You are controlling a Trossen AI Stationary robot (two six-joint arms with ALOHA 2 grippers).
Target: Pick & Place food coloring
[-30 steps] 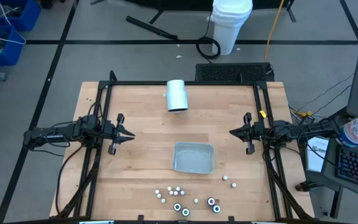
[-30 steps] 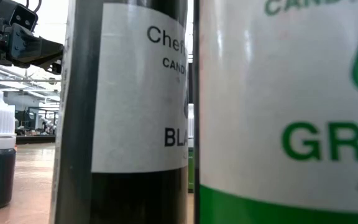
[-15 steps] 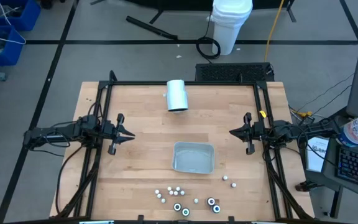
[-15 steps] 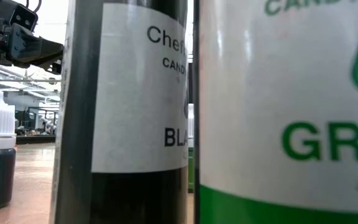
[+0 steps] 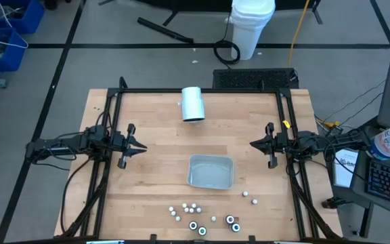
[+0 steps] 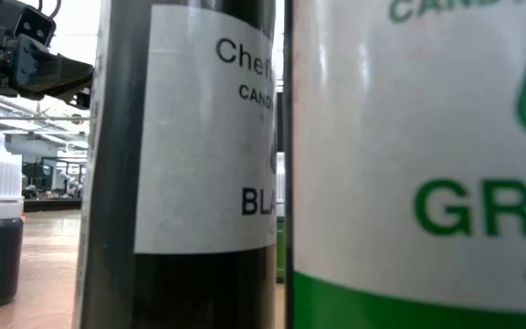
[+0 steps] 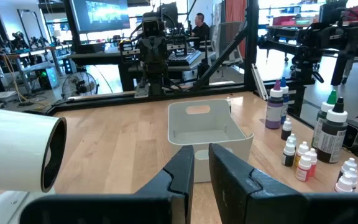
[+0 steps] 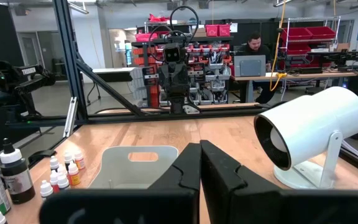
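Observation:
The food coloring bottles (image 5: 202,218) stand upright in a loose cluster near the table's front edge, with two more (image 5: 249,196) to the right. They also show in the left wrist view (image 7: 300,155) and the right wrist view (image 8: 64,171). Two bottles, black (image 6: 190,164) and green (image 6: 418,164), fill the low view. My left gripper (image 5: 145,145) hovers level at the table's left side, its fingers (image 7: 185,163) a narrow gap apart and holding nothing. My right gripper (image 5: 252,144) hovers level at the right side, shut and empty (image 8: 201,146).
A grey rectangular tray (image 5: 210,171) sits mid-table between the grippers and the bottles. A large white cylinder (image 5: 193,104) lies near the far edge. A black frame (image 5: 202,90) borders the table. Bare wood lies between the two grippers. A person sits in the room beyond (image 8: 253,46).

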